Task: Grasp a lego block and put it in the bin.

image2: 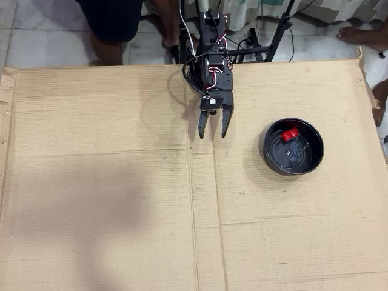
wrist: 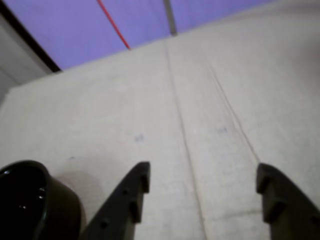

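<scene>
**Red brick in the black bowl, gripper spread and empty**

Looking down from the overhead view, we see a large sheet of brown cardboard (image2: pixel 109 200) covering the work surface, with creases running across it. The robot arm (image2: pixel 209 57) reaches in from the top edge, black with red and white wires looped along it. Its gripper (image2: pixel 212 134) points toward the bottom of the view, above the cardboard near the central crease. The two fingers are parted with a clear gap between their tips, and we find nothing between them.

To the right of the gripper in this view, well apart from it, sits the bin (image2: pixel 265 147), a round glossy black bowl. The lego block (image2: pixel 290 134), small and bright red, lies inside the bowl, toward its upper edge.

In the wrist view, we see the gripper (wrist: pixel 202 182) from behind, its two dark fingers entering from the bottom edge and spread wide over bare cardboard (wrist: pixel 150 100). The bin (wrist: pixel 60 205) shows at the lower left corner, just beside the left finger. The block is not visible there.
</scene>
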Controlling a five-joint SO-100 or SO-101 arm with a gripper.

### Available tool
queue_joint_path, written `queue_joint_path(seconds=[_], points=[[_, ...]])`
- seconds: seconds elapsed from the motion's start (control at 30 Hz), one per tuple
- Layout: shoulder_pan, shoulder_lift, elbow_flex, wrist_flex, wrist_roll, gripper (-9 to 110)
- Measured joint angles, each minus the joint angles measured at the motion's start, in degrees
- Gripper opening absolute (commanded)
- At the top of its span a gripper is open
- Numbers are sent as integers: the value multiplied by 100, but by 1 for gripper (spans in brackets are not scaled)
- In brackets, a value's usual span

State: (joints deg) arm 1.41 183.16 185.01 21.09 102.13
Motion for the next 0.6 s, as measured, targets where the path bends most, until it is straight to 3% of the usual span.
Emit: queue_joint_path(seconds=[0.1,0.23,0.37,0.6], points=[[9,290,0,308,0,23],[9,624,0,545,-501,12],[132,1028,0,949,-2039,0],[149,1195,0,1767,-4368,0]])
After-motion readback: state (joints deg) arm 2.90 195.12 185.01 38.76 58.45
